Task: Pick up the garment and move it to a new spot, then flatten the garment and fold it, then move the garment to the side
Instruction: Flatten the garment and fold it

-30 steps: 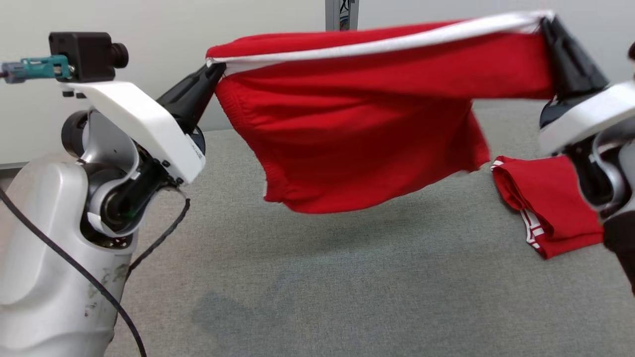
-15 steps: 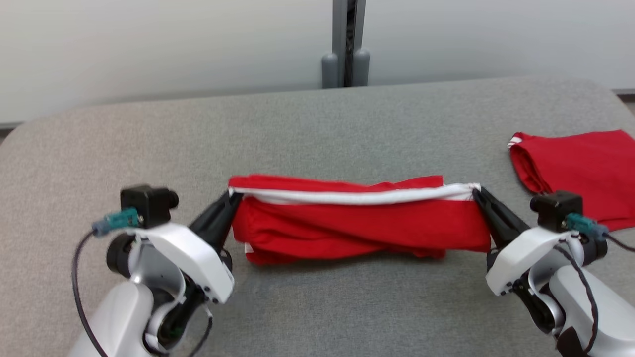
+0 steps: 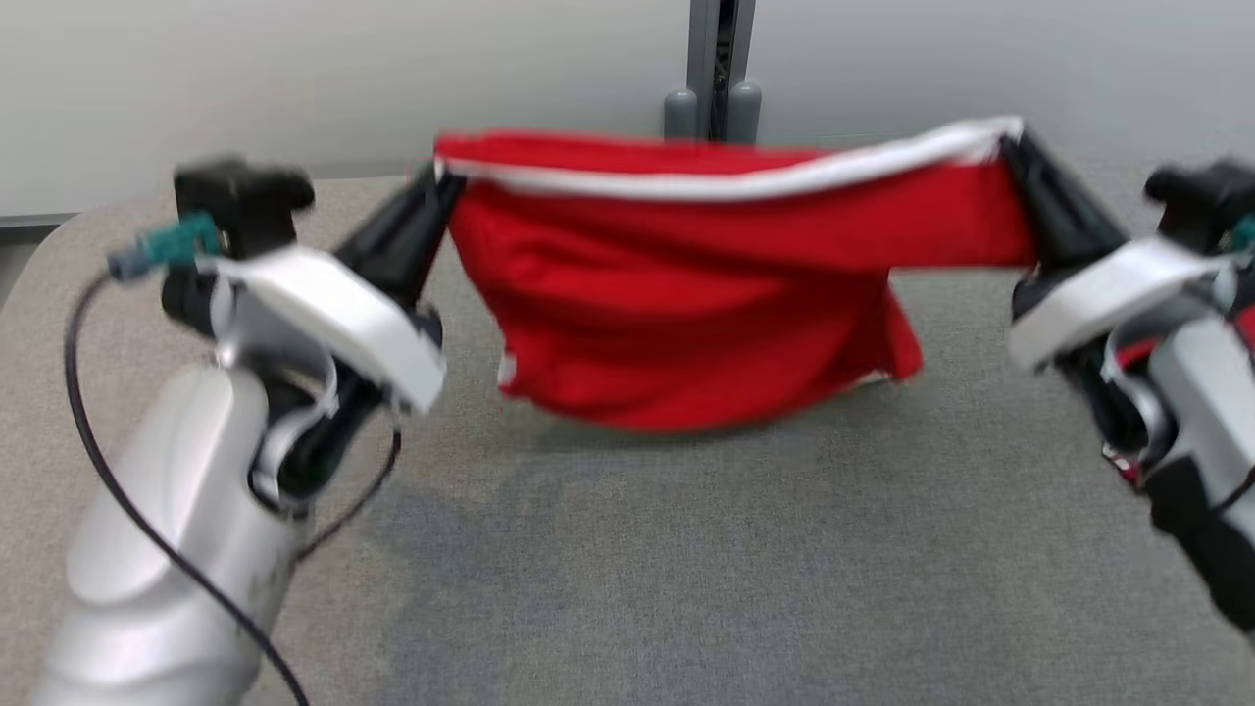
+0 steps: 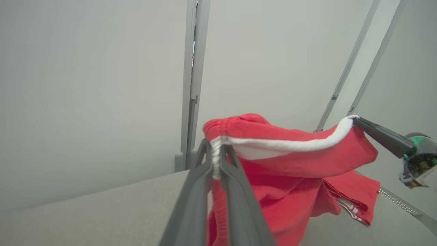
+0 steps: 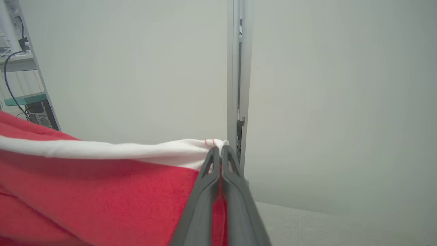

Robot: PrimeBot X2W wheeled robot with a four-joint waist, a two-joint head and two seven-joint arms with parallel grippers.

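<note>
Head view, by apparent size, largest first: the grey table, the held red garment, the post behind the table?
1. table, spanning the frame.
2. garment, held up nearer the camera, so it may look oversized.
3. post, far back and cut off at the top edge.

Legible markings: none. No lettering, label, brand, number or sign can be read on any surface. The red garment [image 3: 706, 324] carries a plain white band [image 3: 745, 181] along its upper edge, and the head view is blurred — any fine print there is too soft to make out.
</note>
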